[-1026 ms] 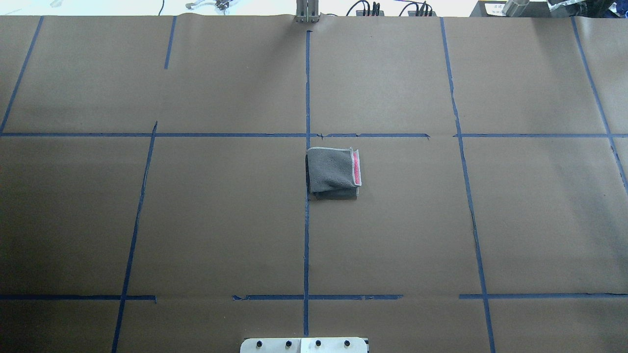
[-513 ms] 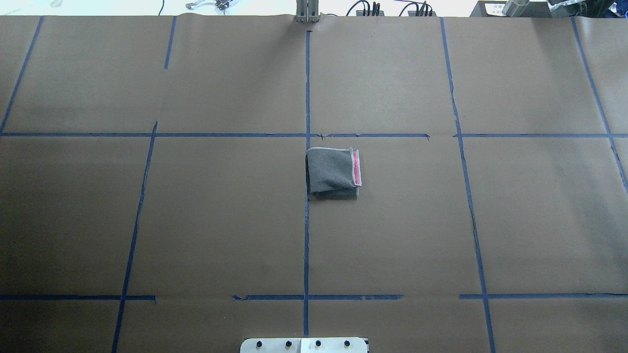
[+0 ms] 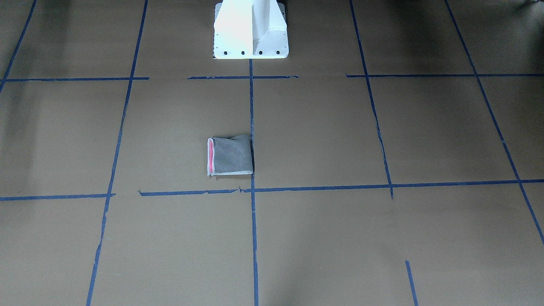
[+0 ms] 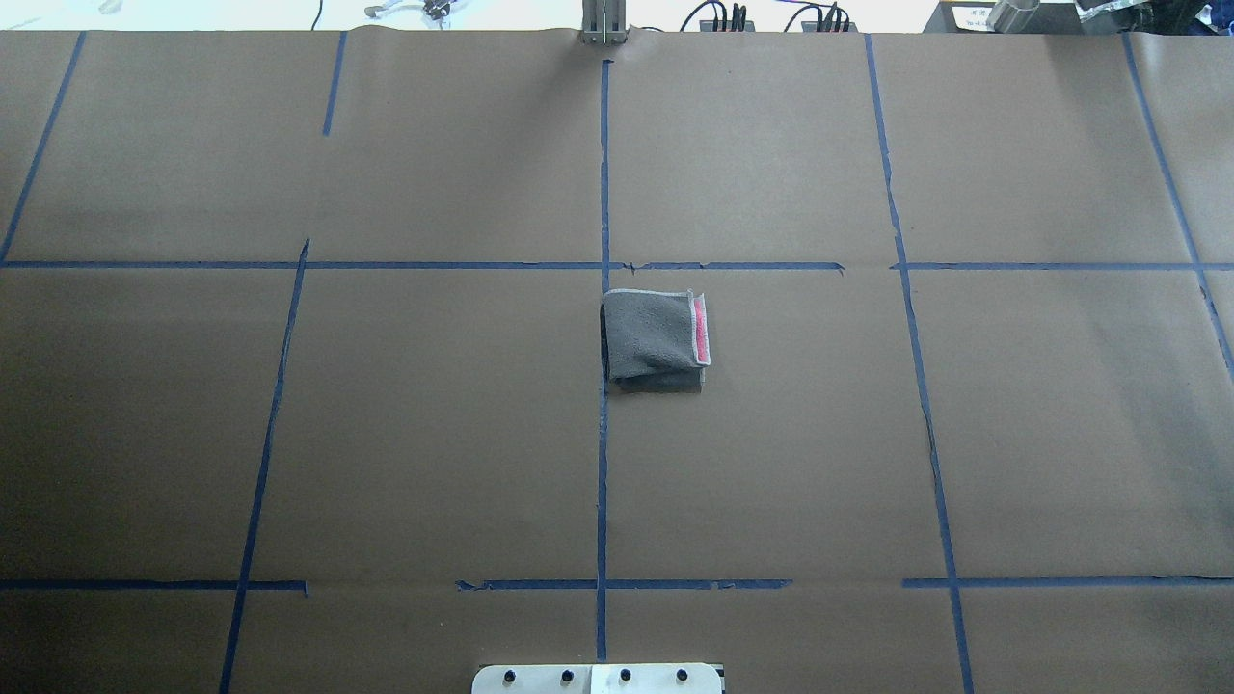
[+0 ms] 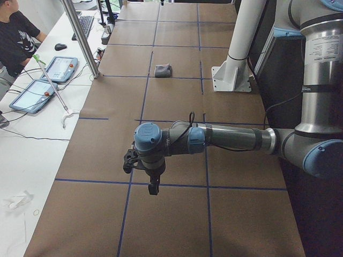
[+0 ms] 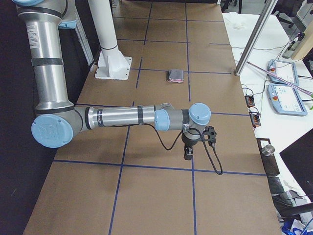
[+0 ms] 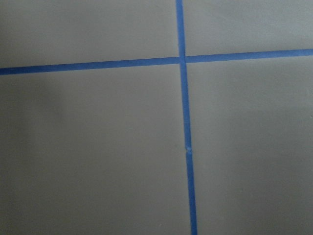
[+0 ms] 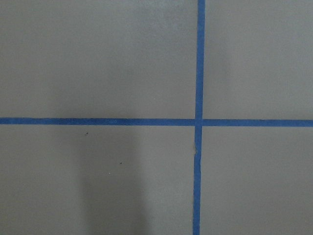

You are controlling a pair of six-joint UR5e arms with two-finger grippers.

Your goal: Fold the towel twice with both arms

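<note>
The towel point(image 4: 654, 337) lies folded into a small square near the table's middle, grey face up, with a pink-red strip and pale edging along one side. It also shows in the front-facing view point(image 3: 231, 156), the left view point(image 5: 162, 70) and the right view point(image 6: 175, 75). My left gripper point(image 5: 154, 187) hangs far from the towel over the table's left end. My right gripper point(image 6: 188, 154) hangs far from it over the right end. Both show only in side views, so I cannot tell whether they are open or shut. Nothing touches the towel.
Brown paper with blue tape lines point(image 4: 603, 434) covers the table. The white pedestal base point(image 3: 250, 29) stands at the robot's edge. A metal post point(image 5: 80, 37) and tablets point(image 5: 59, 68) sit on the white desk beyond the far edge, where a person point(image 5: 13, 32) sits.
</note>
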